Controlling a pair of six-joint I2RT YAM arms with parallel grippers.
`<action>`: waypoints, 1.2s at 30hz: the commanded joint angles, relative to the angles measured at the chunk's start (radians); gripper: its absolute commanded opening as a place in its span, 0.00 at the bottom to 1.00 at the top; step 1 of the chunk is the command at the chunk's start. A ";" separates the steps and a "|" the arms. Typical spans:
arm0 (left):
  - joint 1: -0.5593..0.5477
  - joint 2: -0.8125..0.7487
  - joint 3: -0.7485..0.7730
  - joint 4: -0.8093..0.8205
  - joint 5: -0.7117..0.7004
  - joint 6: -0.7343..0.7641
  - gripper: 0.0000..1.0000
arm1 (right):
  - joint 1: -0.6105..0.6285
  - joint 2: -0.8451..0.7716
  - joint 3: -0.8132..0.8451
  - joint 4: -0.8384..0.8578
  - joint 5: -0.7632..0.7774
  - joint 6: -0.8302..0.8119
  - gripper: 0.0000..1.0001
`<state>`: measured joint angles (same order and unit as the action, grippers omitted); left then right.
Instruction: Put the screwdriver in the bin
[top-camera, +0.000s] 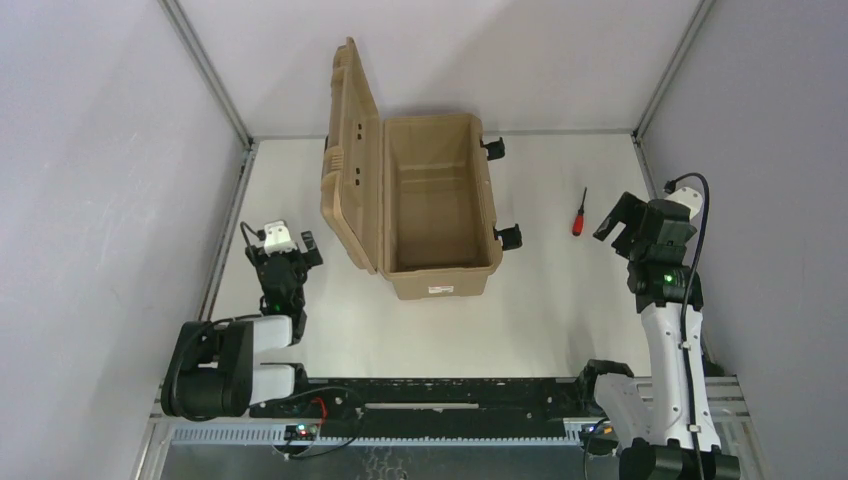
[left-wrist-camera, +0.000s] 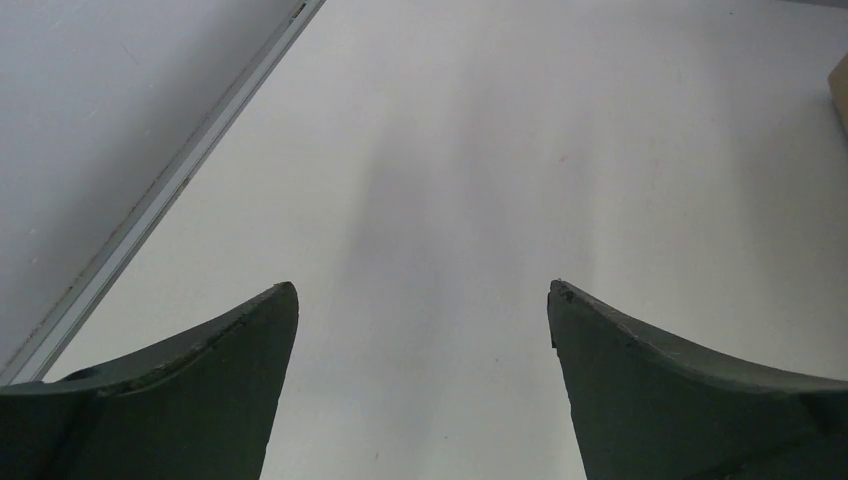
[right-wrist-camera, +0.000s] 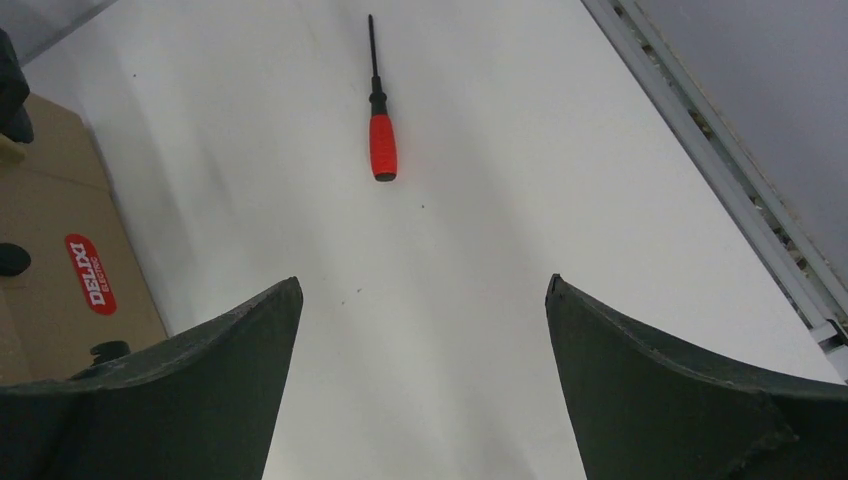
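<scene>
Down at the near edge, both arms are bolted to a black rail (top-camera: 440, 395): the left arm (top-camera: 230, 365) is folded low and the right arm (top-camera: 665, 340) stands taller. Bit further out, the left end effector (top-camera: 283, 242) hangs over the bench (top-camera: 560, 300) near the left side, and its wrist cam shows it spread wide (left-wrist-camera: 422, 290) with only bare bench between the dark fingers (left-wrist-camera: 200, 400), plus a sliver of tan bin (left-wrist-camera: 841, 90) at the right edge. Over on the right, the right end effector (top-camera: 618, 220) is also wide open (right-wrist-camera: 422, 285) and holding nothing. Just beyond it and a touch to the left is the screwdriver (top-camera: 578, 214), lying flat on the bench, not touching anything. From the right wrist cam the screwdriver (right-wrist-camera: 378, 105) has its red handle (right-wrist-camera: 382, 148) toward the near side and the thin black shaft (right-wrist-camera: 372, 55) pointing far. It sits between the bin and the right end effector, closer to the end effector. The bin (top-camera: 410, 282) is roughly mid-bench, long axis running near to far, with a small white label (top-camera: 441, 289) on the near end and two black latches (top-camera: 510, 237) on its right side. Right wrist cam catches the bin's side (right-wrist-camera: 50, 200) with a red sticker (right-wrist-camera: 85, 272) on it. Its lid (top-camera: 350, 160) is swung open to the left, standing up, and what shows of the inside looks bare.
</scene>
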<state>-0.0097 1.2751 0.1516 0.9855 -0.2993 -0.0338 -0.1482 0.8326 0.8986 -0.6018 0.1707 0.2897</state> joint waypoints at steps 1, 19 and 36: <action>0.007 -0.014 0.042 0.070 0.018 0.017 1.00 | -0.002 -0.006 0.005 0.017 -0.026 -0.023 1.00; 0.007 -0.014 0.043 0.070 0.018 0.016 1.00 | 0.049 0.590 0.275 0.085 -0.071 -0.104 1.00; 0.007 -0.014 0.042 0.070 0.018 0.017 1.00 | 0.038 1.264 0.689 -0.093 -0.092 -0.108 0.52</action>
<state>-0.0097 1.2751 0.1516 0.9859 -0.2993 -0.0338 -0.1043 2.0815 1.5593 -0.6529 0.0921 0.1783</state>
